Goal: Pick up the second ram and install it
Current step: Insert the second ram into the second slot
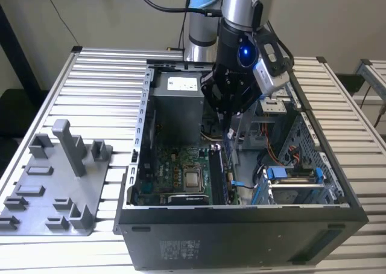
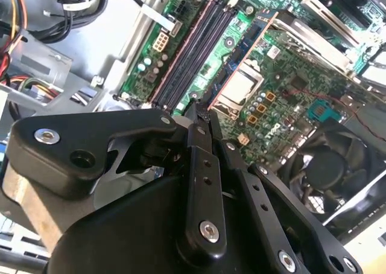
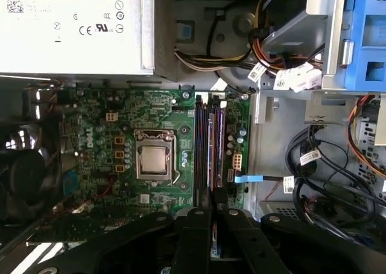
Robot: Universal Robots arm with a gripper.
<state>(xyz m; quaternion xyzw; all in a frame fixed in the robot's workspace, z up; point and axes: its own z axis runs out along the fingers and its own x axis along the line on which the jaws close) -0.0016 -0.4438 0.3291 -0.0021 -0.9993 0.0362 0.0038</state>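
My gripper (image 1: 231, 118) hangs inside the open computer case (image 1: 241, 226), over the right side of the green motherboard (image 1: 175, 165). Its black fingers (image 3: 202, 216) are shut on the second ram (image 1: 228, 142), a thin dark stick held on edge and pointing down. In the first wrist view the ram (image 3: 211, 159) runs out from the fingertips, in line with the long black memory slots (image 3: 199, 153) beside the processor socket (image 3: 154, 159). In the second wrist view the fingers (image 2: 202, 165) meet tightly, and the ram's thin edge (image 2: 241, 60) stretches away above the slots (image 2: 193, 50).
The grey power-supply box (image 1: 175, 102) stands at the back of the case. Cable bundles (image 3: 325, 165) and a blue drive bracket (image 1: 292, 174) fill the exterior view's right. A fan (image 2: 338, 165) sits past the socket. A grey fixture tray (image 1: 54, 183) lies on the slatted table.
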